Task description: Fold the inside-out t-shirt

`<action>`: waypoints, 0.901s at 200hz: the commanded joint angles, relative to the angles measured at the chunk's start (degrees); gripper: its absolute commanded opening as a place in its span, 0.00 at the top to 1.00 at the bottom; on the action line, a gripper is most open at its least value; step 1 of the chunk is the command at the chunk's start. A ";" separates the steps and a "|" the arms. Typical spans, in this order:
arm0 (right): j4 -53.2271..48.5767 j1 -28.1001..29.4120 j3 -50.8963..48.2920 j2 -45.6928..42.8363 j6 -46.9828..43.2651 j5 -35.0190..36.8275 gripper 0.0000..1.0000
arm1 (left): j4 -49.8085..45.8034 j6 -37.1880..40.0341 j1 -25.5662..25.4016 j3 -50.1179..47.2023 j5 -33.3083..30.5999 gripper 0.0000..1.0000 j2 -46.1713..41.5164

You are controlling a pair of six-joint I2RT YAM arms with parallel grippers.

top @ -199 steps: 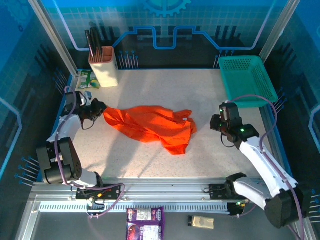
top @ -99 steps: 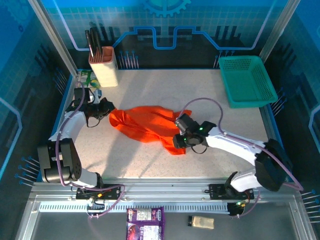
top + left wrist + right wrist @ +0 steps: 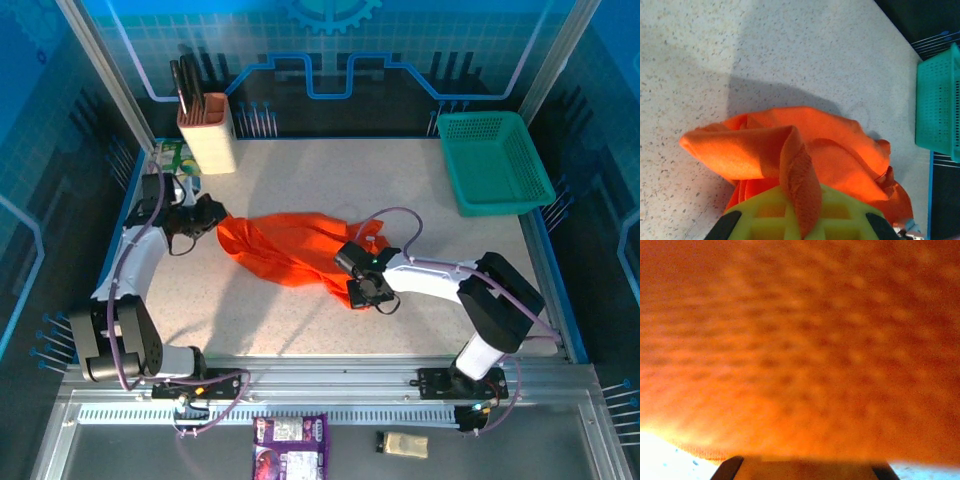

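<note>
- The inside-out t-shirt (image 3: 290, 245) lies crumpled in a long bunch near the middle of the bench (image 3: 300, 180), running from 9 o'clock toward 4 o'clock.
- My left jaws are fully closed on the shirt's 9 o'clock end. In my left wrist view a strip of orange cloth drapes over my yellow pad (image 3: 760, 220).
- My right jaws sit at the shirt's 4 o'clock corner and are closed all the way.
- Through my right wrist camera the cloth (image 3: 800, 340) is pressed up close and blurred, so I cannot tell whether a fold is pinched.
- My right arm (image 3: 430, 278) reaches in low from 3 o'clock.
- A teal basket (image 3: 495, 160) stands at the bench's 2 o'clock corner, well apart from the shirt.
- A beige knife block (image 3: 207, 135) stands at 11 o'clock.
</note>
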 commanded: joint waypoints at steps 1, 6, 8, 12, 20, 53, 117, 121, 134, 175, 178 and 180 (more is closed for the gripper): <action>-7.68 0.22 3.29 -8.86 -0.77 4.88 1.00 | -2.81 1.13 -0.39 5.24 0.55 1.00 -3.10; -9.14 -0.11 4.39 -11.39 -1.38 5.76 1.00 | -3.18 1.16 -0.39 6.38 0.58 1.00 -3.50; -9.79 -0.21 4.83 -12.40 -1.57 6.17 1.00 | -3.34 1.16 -0.39 6.81 0.67 1.00 -3.62; -10.98 -0.59 5.88 -14.46 -2.02 6.88 1.00 | -3.60 1.17 -0.39 7.49 0.68 1.00 -3.84; -13.21 -1.32 8.10 -18.39 -3.30 8.04 1.00 | -3.96 1.13 -0.34 9.45 1.02 1.00 -4.25; -19.07 -5.47 19.82 -30.08 -9.55 10.91 1.00 | -5.57 0.82 -0.34 16.30 1.68 1.00 -4.60; -20.94 -11.68 34.87 -31.99 -19.43 13.43 1.00 | -5.74 1.32 -0.56 22.78 4.61 1.00 3.43; -20.94 -13.26 34.46 -31.68 -19.39 12.86 1.00 | -5.81 1.26 -0.88 23.42 4.93 1.00 4.73; -19.91 -18.86 31.27 -31.10 -19.15 9.35 1.00 | -6.54 2.44 -3.00 26.73 4.85 1.00 9.07; -13.46 -32.95 16.00 -28.69 -17.28 -1.48 1.00 | -17.39 10.81 -13.34 42.13 -1.06 0.89 28.36; -13.13 -33.73 15.14 -28.46 -17.08 -2.33 1.00 | -17.95 11.36 -13.96 42.96 -2.27 0.85 29.31; -12.83 -34.26 14.64 -28.29 -17.01 -2.77 1.00 | -18.33 11.56 -14.27 43.38 -2.99 0.83 29.83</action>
